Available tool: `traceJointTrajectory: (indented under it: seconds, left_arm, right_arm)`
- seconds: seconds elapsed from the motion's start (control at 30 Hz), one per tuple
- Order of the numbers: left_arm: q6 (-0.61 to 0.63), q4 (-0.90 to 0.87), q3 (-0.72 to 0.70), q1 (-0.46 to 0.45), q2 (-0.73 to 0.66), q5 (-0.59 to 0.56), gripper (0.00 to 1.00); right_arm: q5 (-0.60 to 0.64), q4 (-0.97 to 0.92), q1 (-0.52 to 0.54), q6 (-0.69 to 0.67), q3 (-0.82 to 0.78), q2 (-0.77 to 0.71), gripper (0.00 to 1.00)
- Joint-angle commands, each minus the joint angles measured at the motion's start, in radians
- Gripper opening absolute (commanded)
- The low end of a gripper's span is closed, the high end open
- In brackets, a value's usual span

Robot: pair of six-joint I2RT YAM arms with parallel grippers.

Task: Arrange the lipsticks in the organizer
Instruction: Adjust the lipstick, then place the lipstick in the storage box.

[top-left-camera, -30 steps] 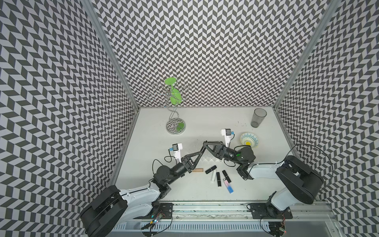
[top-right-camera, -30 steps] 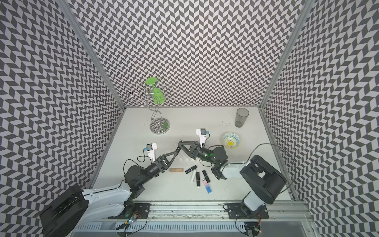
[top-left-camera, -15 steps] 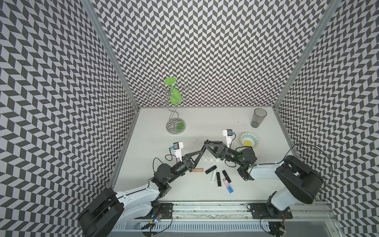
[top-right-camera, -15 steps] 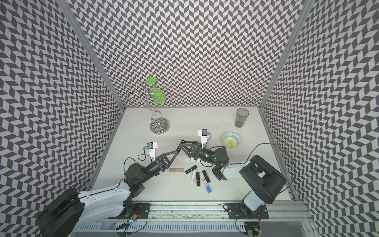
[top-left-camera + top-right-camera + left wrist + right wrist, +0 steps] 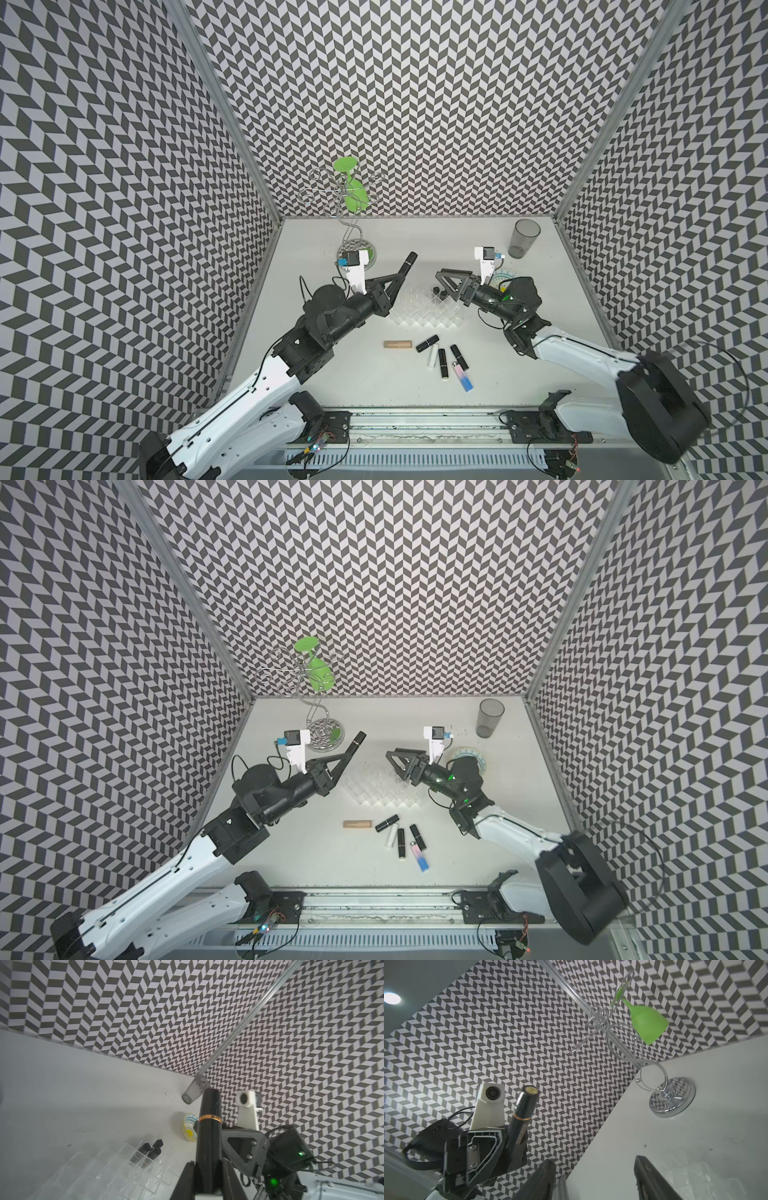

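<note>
Lipstick: the glossy black lipstick tube with a gold band [image 5: 406, 266] is up in the air, tilted, above the far left corner of the tray.
Hold: the left gripper [image 5: 395, 284] has its fingers pinched tight on the low end of this tube.
Tray: the clear plastic stepped organizer with small square holes [image 5: 415, 321] sits in the middle of the white table [image 5: 457, 241]. Three short black tubes [image 5: 148, 1151] stand in its far holes, toward the right.
Doing it well: I think the tube should be turned straight up, lined up over a free hole, then lowered slowly before the fingers let go.
Watch out: the holes look small, so a tilted tube may catch on a wall.
Other arm: the right gripper [image 5: 441, 286] hangs over the far right of the tray, fingers apart, holding nothing. It should keep clear.
Waiting: the tan tube [image 5: 397, 344], the white tube [image 5: 433, 356] and the pink-to-blue tube [image 5: 462, 377] lie flat with black ones, just near of the tray.
</note>
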Motion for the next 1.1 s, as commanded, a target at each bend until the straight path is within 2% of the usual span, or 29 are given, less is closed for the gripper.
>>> traceJointTrajectory:
  seconds: [0.0, 0.13, 0.27, 0.43, 0.63, 0.77, 0.97, 1.07]
  left_arm:
    - [0.149, -0.402, 0.178, 0.030, 0.161, 0.062, 0.00]
    - [0.234, -0.654, 0.440, 0.048, 0.378, 0.112, 0.00]
    - [0.275, -0.904, 0.693, 0.055, 0.604, 0.078, 0.00]
    - [0.352, -1.046, 0.856, 0.072, 0.802, 0.164, 0.00]
    - [0.346, -1.094, 0.921, 0.058, 0.923, 0.229, 0.00]
    - [0.326, -1.143, 0.975, 0.012, 0.970, 0.154, 0.00]
    - [0.315, -1.156, 1.024, -0.009, 1.030, 0.135, 0.00]
    - [0.299, -1.188, 1.091, -0.022, 1.069, 0.079, 0.00]
  right_arm:
    - [0.126, -0.349, -0.007, -0.157, -0.003, -0.111, 0.64]
    - [0.179, -0.452, -0.010, -0.178, -0.041, -0.246, 0.64]
    - [0.277, -0.598, -0.012, -0.202, -0.044, -0.371, 0.65]
    - [0.298, -0.658, -0.015, -0.216, -0.064, -0.442, 0.66]
    - [0.304, -0.675, -0.025, -0.240, -0.081, -0.456, 0.66]
    - [0.286, -0.669, -0.037, -0.251, -0.096, -0.455, 0.66]
    - [0.255, -0.656, -0.050, -0.258, -0.113, -0.463, 0.67]
    - [0.250, -0.660, -0.054, -0.259, -0.119, -0.480, 0.67]
